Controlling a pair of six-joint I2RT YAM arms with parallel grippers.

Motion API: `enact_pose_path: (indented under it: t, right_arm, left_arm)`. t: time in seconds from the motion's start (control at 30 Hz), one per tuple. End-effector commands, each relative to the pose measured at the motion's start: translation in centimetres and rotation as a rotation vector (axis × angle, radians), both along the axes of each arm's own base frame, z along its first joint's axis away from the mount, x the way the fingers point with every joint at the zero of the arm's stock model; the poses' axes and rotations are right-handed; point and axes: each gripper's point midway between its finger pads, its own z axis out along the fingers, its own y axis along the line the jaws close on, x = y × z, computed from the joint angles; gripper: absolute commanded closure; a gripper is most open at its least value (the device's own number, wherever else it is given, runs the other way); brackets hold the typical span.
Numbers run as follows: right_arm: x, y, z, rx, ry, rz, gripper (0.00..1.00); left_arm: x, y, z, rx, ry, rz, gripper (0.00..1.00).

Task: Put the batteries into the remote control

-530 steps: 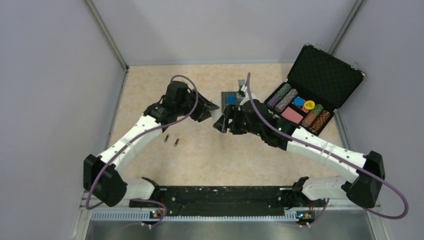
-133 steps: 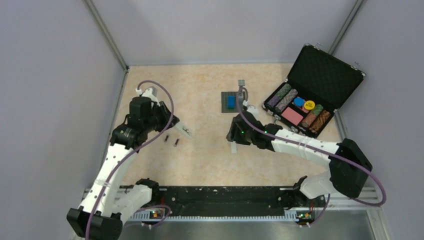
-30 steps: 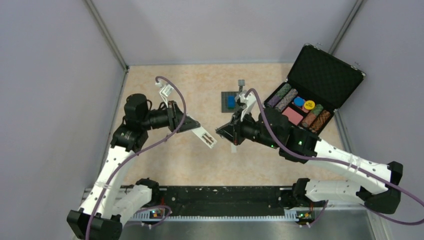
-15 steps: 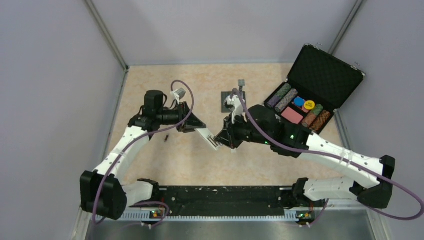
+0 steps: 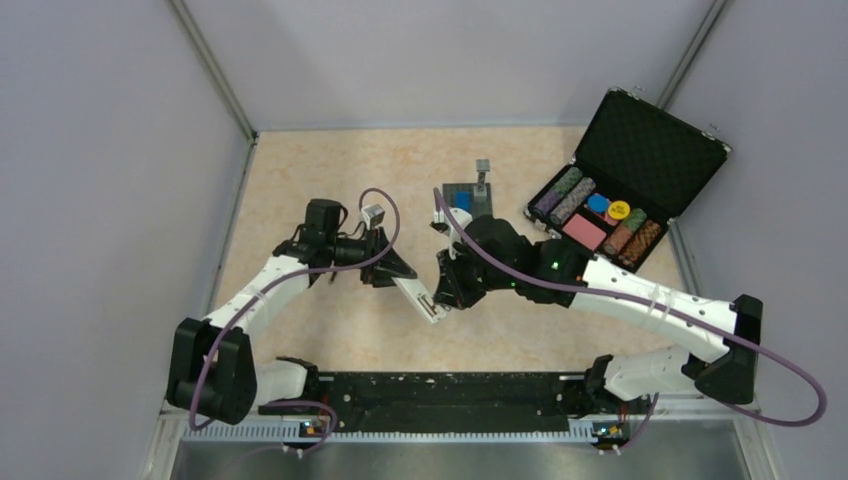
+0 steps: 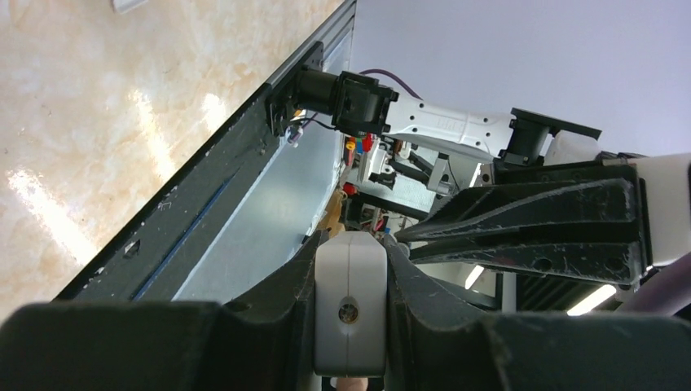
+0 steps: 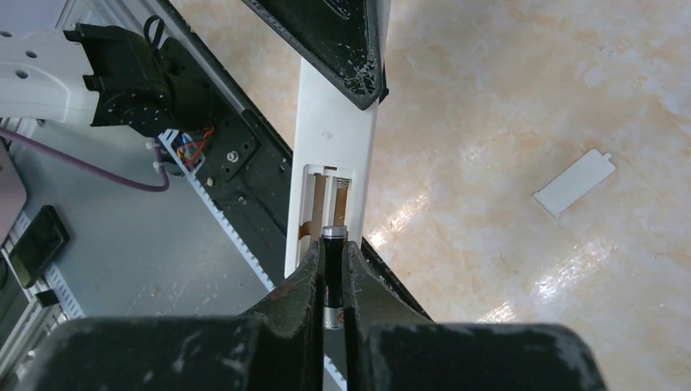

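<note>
My left gripper is shut on the remote control, a slim white bar held above the table and pointing toward the near edge. In the left wrist view its white end sits clamped between my fingers. My right gripper is shut on a dark, slim battery. The battery's metal tip is right at the end of the remote's open battery recess, where copper contacts show. The left fingers grip the remote at its far end.
The white battery cover lies flat on the table to the right. An open black case of poker chips stands at back right. A grey baseplate with a blue block sits behind the grippers. The black rail runs along the near edge.
The left gripper carried the remote right and nearer. The right gripper moved nearer and brought the battery up to the remote's near end.
</note>
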Motion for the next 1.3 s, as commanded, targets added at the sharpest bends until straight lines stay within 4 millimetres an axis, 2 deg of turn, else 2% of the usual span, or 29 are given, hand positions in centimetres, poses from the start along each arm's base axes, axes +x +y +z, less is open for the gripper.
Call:
enact_pose_path:
  t: [0.0, 0.37, 0.83, 1.07, 1.27]
  right_arm:
    - [0.1, 0.6, 1.6, 0.034, 0.019, -0.005, 0.95]
    - [0.1, 0.9, -0.4, -0.014, 0.074, -0.026, 0.94]
    - [1.2, 0.9, -2.1, -0.047, 0.061, -0.081, 0.91]
    - [1.0, 0.6, -2.5, -0.061, 0.065, -0.077, 0.81]
    - [1.2, 0.4, -1.6, -0.04, 0.055, -0.098, 0.73]
  left_arm:
    - [-0.2, -0.4, 0.0, -0.05, -0.027, -0.047, 1.0]
    - [0.8, -1.0, -0.6, -0.045, -0.043, -0.038, 1.0]
    - [0.1, -1.5, -0.8, -0.049, -0.044, -0.069, 1.0]
    - [0.3, -1.6, -0.8, -0.05, -0.039, -0.07, 1.0]
    - [0.3, -1.6, -1.3, -0.041, -0.03, -0.068, 1.0]
